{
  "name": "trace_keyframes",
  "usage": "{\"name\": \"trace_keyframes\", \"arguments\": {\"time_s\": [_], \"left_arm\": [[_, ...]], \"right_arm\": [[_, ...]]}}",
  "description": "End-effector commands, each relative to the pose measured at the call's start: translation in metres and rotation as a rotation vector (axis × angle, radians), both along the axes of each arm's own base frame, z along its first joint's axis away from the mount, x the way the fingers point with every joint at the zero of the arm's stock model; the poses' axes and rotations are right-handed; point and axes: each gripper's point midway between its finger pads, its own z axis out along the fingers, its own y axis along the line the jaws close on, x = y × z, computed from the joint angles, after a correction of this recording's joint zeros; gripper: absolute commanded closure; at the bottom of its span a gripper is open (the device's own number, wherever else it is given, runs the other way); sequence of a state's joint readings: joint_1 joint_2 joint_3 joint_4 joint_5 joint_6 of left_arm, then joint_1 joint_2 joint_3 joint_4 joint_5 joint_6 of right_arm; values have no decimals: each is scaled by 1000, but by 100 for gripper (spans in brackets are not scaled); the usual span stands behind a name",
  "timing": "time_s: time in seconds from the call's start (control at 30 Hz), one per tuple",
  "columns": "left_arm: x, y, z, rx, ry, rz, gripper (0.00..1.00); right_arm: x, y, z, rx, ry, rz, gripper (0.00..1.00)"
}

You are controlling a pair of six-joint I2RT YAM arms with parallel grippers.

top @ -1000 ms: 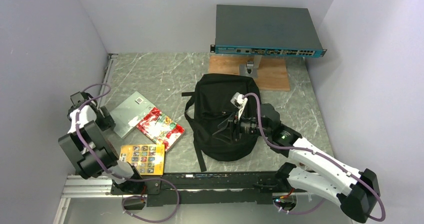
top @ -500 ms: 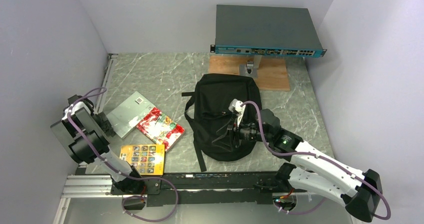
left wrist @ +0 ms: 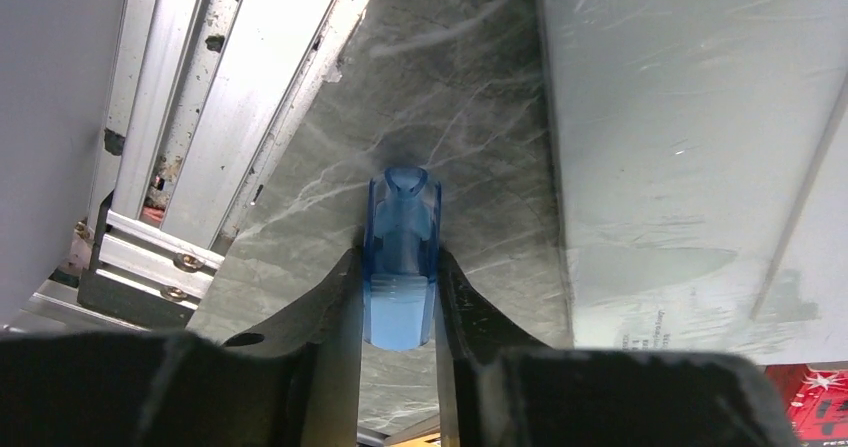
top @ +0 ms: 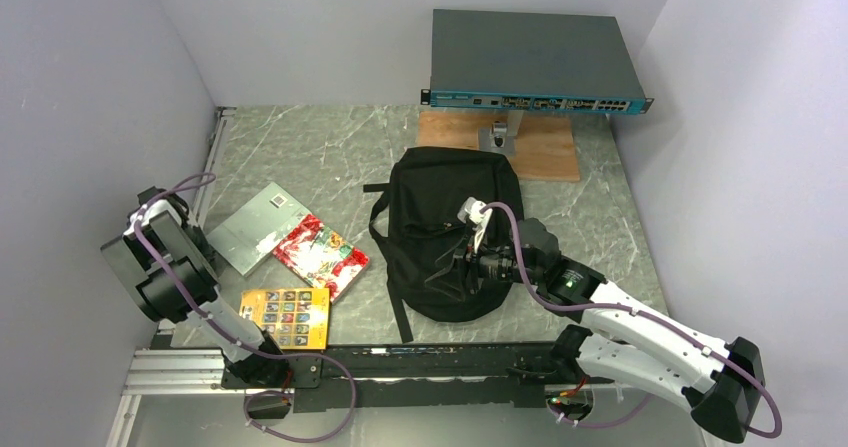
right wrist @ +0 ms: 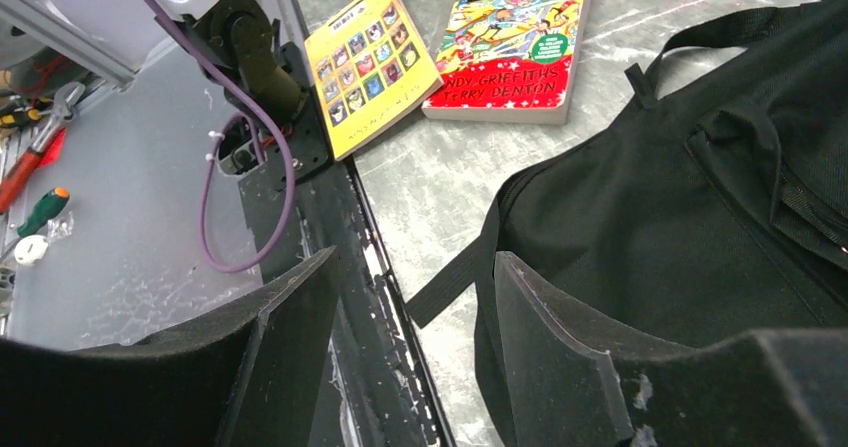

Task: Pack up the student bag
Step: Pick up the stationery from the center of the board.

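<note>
Grey-green marbled table top [top: 330, 157] fills the middle of the overhead view, boxed in by pale walls. At the centre lies the student bag [top: 430, 207], a soft black backpack lying flat with its top towards the upper edge of the frame. Its straps trail along its left side and off its lower left corner. Behind it, at upper centre, a flat grey rack-mount box [top: 530, 57] with a teal front sits raised above a wooden board [top: 545, 152].

Left of the bag lie three flat books. A grey book [top: 255, 229] is furthest left, a red book [top: 322, 257] lies just beside it, and a yellow book [top: 287, 317] sits lower, near the table's bottom edge.

From the lower right, the right arm reaches in so that the right gripper [top: 465, 262] hangs over the lower middle of the bag. Its wrist view shows two black fingers spread wide with nothing between them. Past them are the bag's edge, one strap and bare table, with the red and yellow books at the top of that frame. Whether the fingers touch the fabric cannot be told.

At the far left of the overhead view the left arm is folded up and hides its own fingers. In its wrist view the left gripper [left wrist: 400, 262] is closed on a small translucent blue plastic piece [left wrist: 402, 202]. The piece points at bare table between aluminium rails [left wrist: 240, 97] at upper left and the grey book on the right.
</note>
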State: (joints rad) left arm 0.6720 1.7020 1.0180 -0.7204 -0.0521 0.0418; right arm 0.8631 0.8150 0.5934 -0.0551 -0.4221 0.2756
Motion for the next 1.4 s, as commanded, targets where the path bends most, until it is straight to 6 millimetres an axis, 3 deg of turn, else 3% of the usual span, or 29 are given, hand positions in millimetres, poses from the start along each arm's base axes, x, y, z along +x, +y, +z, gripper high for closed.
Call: {"name": "trace_keyframes", "arguments": {"time_s": [0.0, 0.27, 0.47, 0.5, 0.63, 0.73, 0.77, 0.93, 1.03, 1.13, 1.27, 1.37], "left_arm": [[11, -4, 5, 14, -51, -20, 82], [19, -14, 48, 122, -163, -45, 97], [45, -46, 110, 152, -425, -111, 100], [51, -59, 121, 132, -488, -136, 100], [83, -158, 164, -80, -767, -270, 100], [99, -248, 194, -324, -935, -316, 100], [100, -281, 200, -405, -963, -323, 100], [95, -398, 207, -600, -956, -319, 100], [87, -444, 199, -649, -928, -302, 100], [80, -475, 189, -722, -856, -293, 100], [65, -500, 182, -740, -813, -293, 100], [58, -514, 179, -778, -786, -293, 100]], "right_arm": [[6, 1, 9, 17, -48, -22, 39], [23, -1, -5, -46, -26, -106, 39], [44, -13, -19, -114, 20, -252, 38], [45, -14, -20, -114, 26, -265, 38], [45, -20, -28, -108, 61, -306, 38], [45, -21, -32, -80, 99, -327, 38], [44, -21, -33, -70, 116, -329, 38], [43, -17, -21, 40, 200, -346, 39], [45, -15, -15, 104, 248, -357, 41], [50, -19, -15, 121, 283, -380, 42], [63, -32, -17, 145, 312, -420, 43], [68, -31, -21, 144, 348, -382, 45]]}}
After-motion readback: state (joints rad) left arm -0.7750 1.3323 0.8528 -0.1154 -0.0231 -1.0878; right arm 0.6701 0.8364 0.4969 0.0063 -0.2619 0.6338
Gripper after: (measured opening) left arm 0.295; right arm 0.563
